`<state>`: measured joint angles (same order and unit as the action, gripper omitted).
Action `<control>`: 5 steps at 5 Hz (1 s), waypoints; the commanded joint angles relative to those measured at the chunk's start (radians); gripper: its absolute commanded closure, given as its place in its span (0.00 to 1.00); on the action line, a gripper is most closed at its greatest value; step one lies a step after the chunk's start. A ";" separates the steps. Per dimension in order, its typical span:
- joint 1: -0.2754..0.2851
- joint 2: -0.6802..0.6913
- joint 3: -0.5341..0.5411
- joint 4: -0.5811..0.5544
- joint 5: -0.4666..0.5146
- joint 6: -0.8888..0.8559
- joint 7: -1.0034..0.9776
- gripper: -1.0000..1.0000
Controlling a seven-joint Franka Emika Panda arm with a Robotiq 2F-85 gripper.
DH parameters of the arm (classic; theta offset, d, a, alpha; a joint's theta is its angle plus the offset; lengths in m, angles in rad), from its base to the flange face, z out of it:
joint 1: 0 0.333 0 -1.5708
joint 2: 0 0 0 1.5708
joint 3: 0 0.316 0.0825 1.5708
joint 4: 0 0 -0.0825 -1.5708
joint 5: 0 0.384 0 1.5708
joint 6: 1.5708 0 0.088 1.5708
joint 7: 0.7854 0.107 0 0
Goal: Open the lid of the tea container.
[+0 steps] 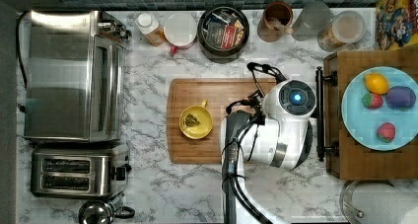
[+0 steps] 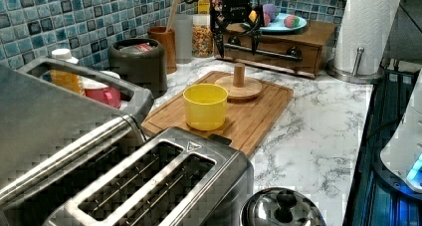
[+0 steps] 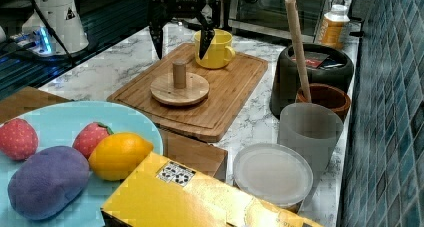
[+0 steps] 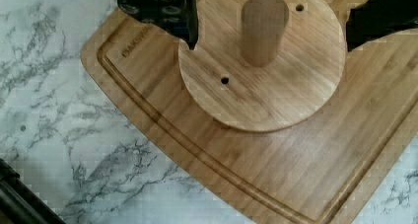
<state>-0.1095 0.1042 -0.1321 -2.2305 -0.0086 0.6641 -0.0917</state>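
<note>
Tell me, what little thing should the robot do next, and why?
Probably move down and grip the lid's knob. The tea container already stands open, its packets showing, and the round wooden lid lies flat on the cutting board. The end effector hangs open above the lid's knob, holding nothing, so it still has to take hold.

Round wooden lid (image 4: pixel 261 66) on cutting board (image 4: pixel 315 174), jaws spread above

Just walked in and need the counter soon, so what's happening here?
The arm's hand hangs open above a round wooden lid that lies on the cutting board, knob up, beside a yellow mug. The tea container stands uncovered at the back wall, packets showing. The lid looks about to be gripped.
</note>
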 commanded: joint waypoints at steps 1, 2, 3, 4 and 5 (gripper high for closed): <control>0.022 0.044 0.022 -0.075 -0.025 0.024 0.002 0.00; 0.017 0.052 0.019 -0.095 -0.004 0.075 -0.015 0.00; 0.004 0.045 0.021 -0.128 0.005 0.146 -0.012 0.00; -0.007 0.038 0.022 -0.147 0.003 0.200 0.000 0.00; -0.010 0.046 0.023 -0.130 0.022 0.192 -0.014 0.00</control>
<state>-0.0989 0.1885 -0.1048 -2.3594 -0.0078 0.8721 -0.0922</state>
